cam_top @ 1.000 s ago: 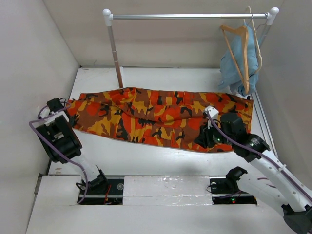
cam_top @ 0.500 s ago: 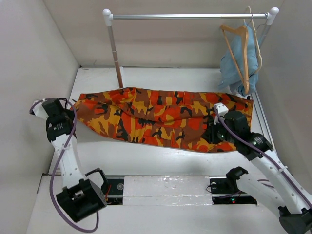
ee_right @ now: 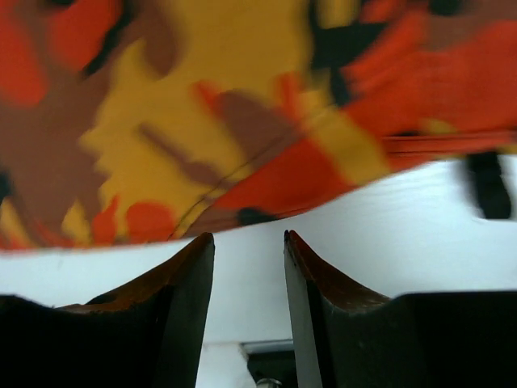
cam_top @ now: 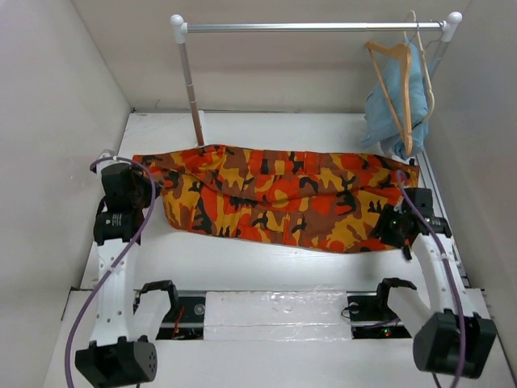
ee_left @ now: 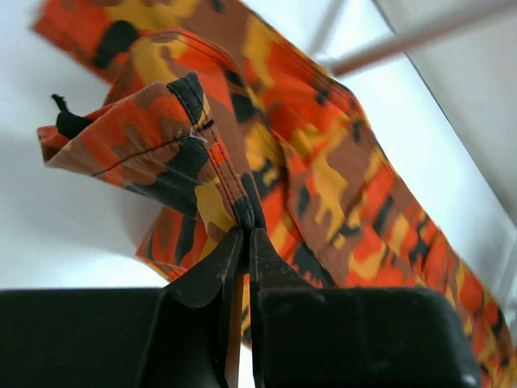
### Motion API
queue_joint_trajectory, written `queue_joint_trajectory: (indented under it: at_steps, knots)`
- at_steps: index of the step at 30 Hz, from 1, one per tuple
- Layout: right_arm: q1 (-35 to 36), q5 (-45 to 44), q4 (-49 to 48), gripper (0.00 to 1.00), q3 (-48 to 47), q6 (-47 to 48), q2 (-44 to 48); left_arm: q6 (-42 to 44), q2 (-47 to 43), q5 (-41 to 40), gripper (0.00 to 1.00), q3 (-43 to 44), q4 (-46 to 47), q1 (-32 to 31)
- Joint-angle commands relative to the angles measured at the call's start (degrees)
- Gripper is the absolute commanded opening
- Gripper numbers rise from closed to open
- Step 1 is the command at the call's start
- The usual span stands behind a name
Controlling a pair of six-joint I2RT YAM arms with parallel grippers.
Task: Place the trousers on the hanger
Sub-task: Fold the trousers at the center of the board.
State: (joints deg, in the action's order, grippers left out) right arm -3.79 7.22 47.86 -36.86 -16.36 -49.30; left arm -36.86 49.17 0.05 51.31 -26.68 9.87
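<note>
On the bench [cam_top: 242, 267] our trousers [cam_top: 275, 198] lie flat, well apart from the hanger [cam_top: 405, 105] on the rail [cam_top: 315, 27]. Just over 1 second ago the left end effector [ee_left: 245, 230] swung in and pinched their hem. The right end effector [ee_right: 249, 242] slid off the cloth, parted and empty, so we judge it has yet to grasp the trousers.

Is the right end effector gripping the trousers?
No, the right end effector is open over bare table, short of the trousers.
</note>
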Motion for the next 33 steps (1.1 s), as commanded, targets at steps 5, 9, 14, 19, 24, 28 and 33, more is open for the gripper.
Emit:
queue_joint_trajectory:
  at_steps: [5, 9, 14, 19, 24, 28, 33]
  knots:
    - [-20.10, -6.87, -0.57, 0.48, -0.58, -3.75, -6.94, 5.04, -5.13, -1.46, 0.00, 5.64, -0.04, -6.26]
    - [-22.21, -14.86, 1.09, 0.53, -2.95, -8.94, -8.79, 7.24, -5.14, -2.69, 0.00, 7.84, -0.13, -6.26]
    - [-23.01, -16.10, 2.95, 0.56, -3.66, -14.56, -14.33, 6.28, -4.70, -1.47, 0.00, 9.33, 0.48, -6.26]
    - [-23.01, -15.75, -4.94, 0.57, 0.03, -17.74, -17.31, 5.22, -4.26, 1.61, 0.00, 10.04, 0.75, -6.26]
    - [-23.54, -13.29, -10.76, 0.39, 0.74, -17.30, -25.48, 4.87, -4.34, 1.80, 0.00, 8.55, 1.45, -6.26]
    - [-26.25, -15.56, -6.75, 0.04, -4.86, -13.89, -27.17, 5.66, -4.34, -1.61, 0.00, 8.89, 0.23, -6.26]
    - [-30.39, -23.38, 1.44, 0.00, -12.35, -8.87, -20.68, 6.19, -4.17, -5.05, 0.00, 10.83, -0.66, -6.26]
